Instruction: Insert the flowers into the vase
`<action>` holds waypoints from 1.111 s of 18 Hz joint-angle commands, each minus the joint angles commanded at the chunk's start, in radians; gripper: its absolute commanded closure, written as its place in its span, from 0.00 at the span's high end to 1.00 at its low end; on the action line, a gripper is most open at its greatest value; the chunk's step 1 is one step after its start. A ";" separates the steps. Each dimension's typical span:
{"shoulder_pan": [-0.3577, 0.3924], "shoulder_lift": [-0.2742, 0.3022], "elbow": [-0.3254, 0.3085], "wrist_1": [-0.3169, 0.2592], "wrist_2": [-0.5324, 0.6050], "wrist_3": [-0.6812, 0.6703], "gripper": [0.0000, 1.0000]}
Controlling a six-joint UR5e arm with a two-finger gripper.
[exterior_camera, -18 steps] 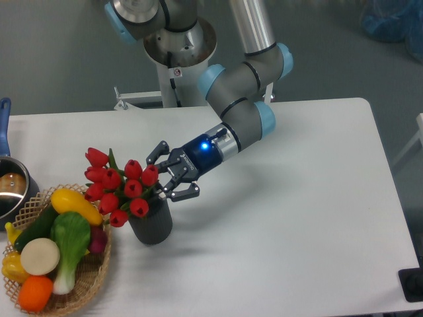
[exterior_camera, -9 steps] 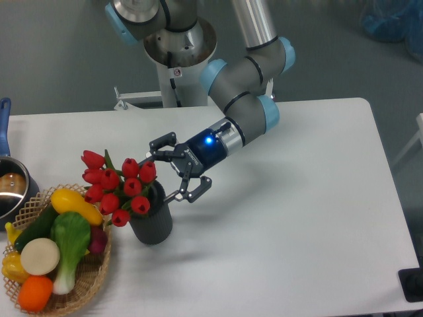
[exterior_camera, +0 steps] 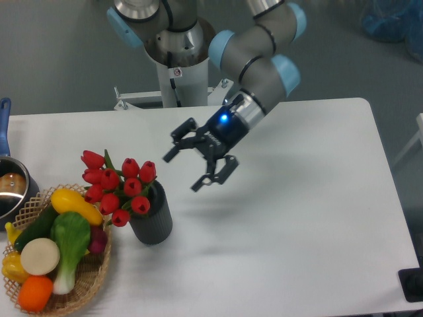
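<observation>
Wicker comes first in my view: a woven basket (exterior_camera: 92, 281) at the near left corner of the white table (exterior_camera: 297, 218), heaped with colourful toy vegetables and fruit (exterior_camera: 53, 247). Just beside it, on its right, I see the dark grey ribbed cylindrical vase (exterior_camera: 152, 220) standing upright, with the bunch of red tulip flowers (exterior_camera: 117, 186) in its mouth, the buds leaning left over the basket rim. Farther back and to the right, the black two-finger gripper (exterior_camera: 197, 161) hangs in the air, apart from the flowers, its jaws spread wide and holding nothing. At the far left edge sits a steel pot with a blue handle (exterior_camera: 9, 185).
</observation>
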 joint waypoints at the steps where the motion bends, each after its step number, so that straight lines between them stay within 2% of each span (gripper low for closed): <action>1: 0.014 0.006 0.025 -0.002 0.060 -0.003 1.00; 4: 0.084 0.006 0.081 0.000 0.206 -0.029 1.00; 6: 0.095 0.005 0.117 -0.003 0.273 -0.029 1.00; 8: 0.120 0.009 0.134 -0.006 0.412 -0.032 1.00; 10: 0.126 0.058 0.141 -0.008 0.571 -0.029 1.00; 12: 0.124 0.095 0.158 -0.018 0.646 -0.028 1.00; 17: 0.146 0.164 0.164 -0.116 0.797 -0.012 1.00; 20: 0.166 0.189 0.167 -0.198 0.803 -0.006 1.00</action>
